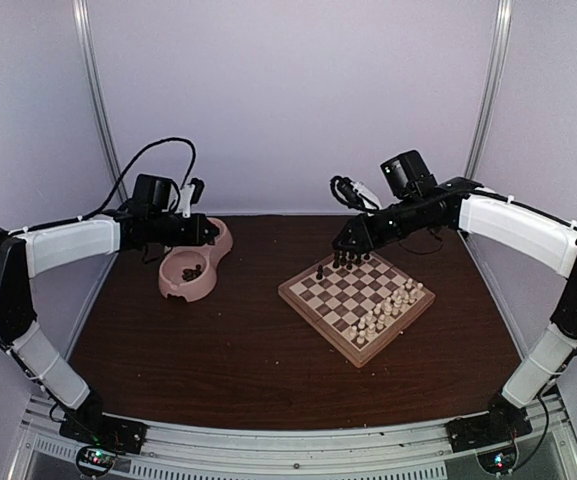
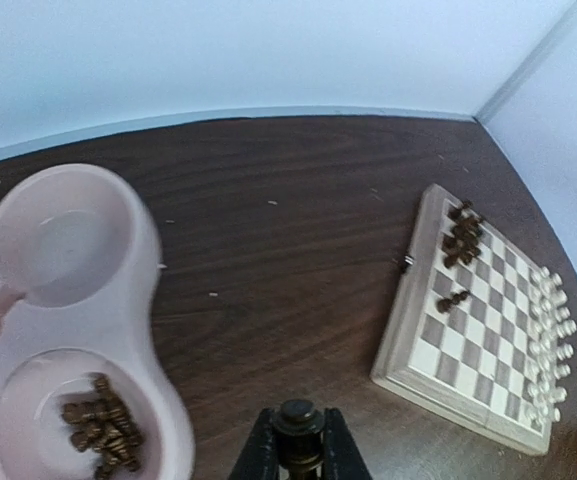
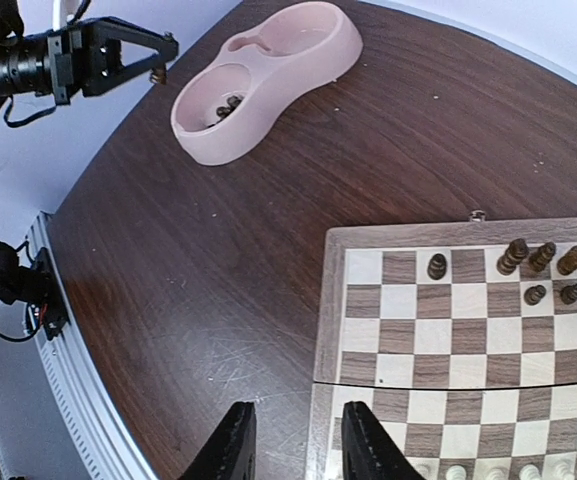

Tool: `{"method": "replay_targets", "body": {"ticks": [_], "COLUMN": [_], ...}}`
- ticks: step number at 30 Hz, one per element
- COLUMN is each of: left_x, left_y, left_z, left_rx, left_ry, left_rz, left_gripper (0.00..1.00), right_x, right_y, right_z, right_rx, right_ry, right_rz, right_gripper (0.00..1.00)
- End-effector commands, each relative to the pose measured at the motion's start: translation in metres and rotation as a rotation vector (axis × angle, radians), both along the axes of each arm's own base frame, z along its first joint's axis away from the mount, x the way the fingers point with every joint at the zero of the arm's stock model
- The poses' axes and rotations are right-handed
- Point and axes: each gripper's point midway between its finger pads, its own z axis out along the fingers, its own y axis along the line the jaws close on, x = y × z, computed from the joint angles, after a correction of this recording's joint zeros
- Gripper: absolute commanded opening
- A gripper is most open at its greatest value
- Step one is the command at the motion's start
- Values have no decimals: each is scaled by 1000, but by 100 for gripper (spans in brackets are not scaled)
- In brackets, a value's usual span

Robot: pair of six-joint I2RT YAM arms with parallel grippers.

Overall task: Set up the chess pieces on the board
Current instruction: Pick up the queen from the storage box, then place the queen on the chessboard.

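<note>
Carrying 1 dark chess piece (image 2: 299, 416) to the board (image 2: 400, 300) looks like the step in hand. The left gripper (image 2: 299, 432) is pressed together on that piece beside the pink double bowl (image 2: 158, 300), well to the left of the board. To do it well, I would hold the pinch firm, cross the table high, and come straight down onto a free square at the board's far side. That puts it beside the dark chessmen (image 3: 538, 262) standing there, and none should topple. The right gripper (image 3: 298, 448) hangs over the board's border, jaws parted with nothing between them. Loose dark pieces (image 2: 103, 425) lie in 1 cup of the bowl, and cream chessmen (image 2: 548, 330) line the board's opposite side. The table (image 1: 218, 350) is dark brown wood, faintly scratched, enclosed by plain pale walls (image 1: 288, 100).
</note>
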Motion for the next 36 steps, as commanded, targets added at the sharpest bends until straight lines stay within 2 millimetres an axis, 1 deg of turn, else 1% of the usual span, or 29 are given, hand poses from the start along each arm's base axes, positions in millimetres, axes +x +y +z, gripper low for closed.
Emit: {"method": "replay_targets", "body": {"ticks": [1,3,4,6,9,10,11,13,14,15,16,17,19,22,26,29,31,33,36], "left_x": [-56,-75,-80,-83,-81,-78,-81,-81,-83,-83,-84,-85,-85,-86,-84,-81,-79,-78,-78], "left_y": [-84,-111,-120,-135,-159,-169,-181,-201,-209,-217,-223,-229,-237,-249,-261,-263,-264,-266,-264], "left_z": [40,48,52,49,35,25,15,7,-1,-1,-6,-10,-21,-38,-72,-90,-99,-107,-115], "left_rx": [-21,-10,-18,-53,-103,-92,-81,-52,-45,-63,-76,-89,-101,-92,-69,-64,-56,-45,-26], "left_ry": [-206,-279,-311,-328,-317,-313,-318,-371,-378,-416,-436,-455,-480,-495,-486,-479,-478,-468,-460], "left_rz": [-361,-452,-475,-487,-494,-489,-505,-514,-525,-523,-526,-526,-521,-529,-545,-539,-535,-533,-532], "left_gripper": [7,7,7,7,8,8,9,10,10,9,9,9,6,5,5,5,5,6,9], "right_x": [-13,-19,-22,-25,-21,-22,-22,-26,-28,-30,-32,-33,-33,-34,-37,-39,-38,-39,-39], "right_y": [20,26,28,26,12,8,5,-1,-2,-4,-7,-9,-17,-30,-42,-44,-43,-41,-38], "right_z": [20,24,25,23,9,4,1,-2,-2,-3,-5,-2,2,10,9,8,3,-2,-7], "right_rx": [88,117,127,123,60,44,36,31,34,39,39,47,53,55,54,67,62,56,60], "right_ry": [40,66,79,86,60,57,52,44,39,35,31,16,-20,-74,-113,-120,-107,-88,-72], "right_rz": [49,70,79,79,19,9,3,-5,-9,-13,-19,-33,-66,-114,-154,-161,-160,-150,-143], "right_gripper": [32,32,32,32,32,32,32,32,32,31,31,31,31,31,31,30,31,30,30]}}
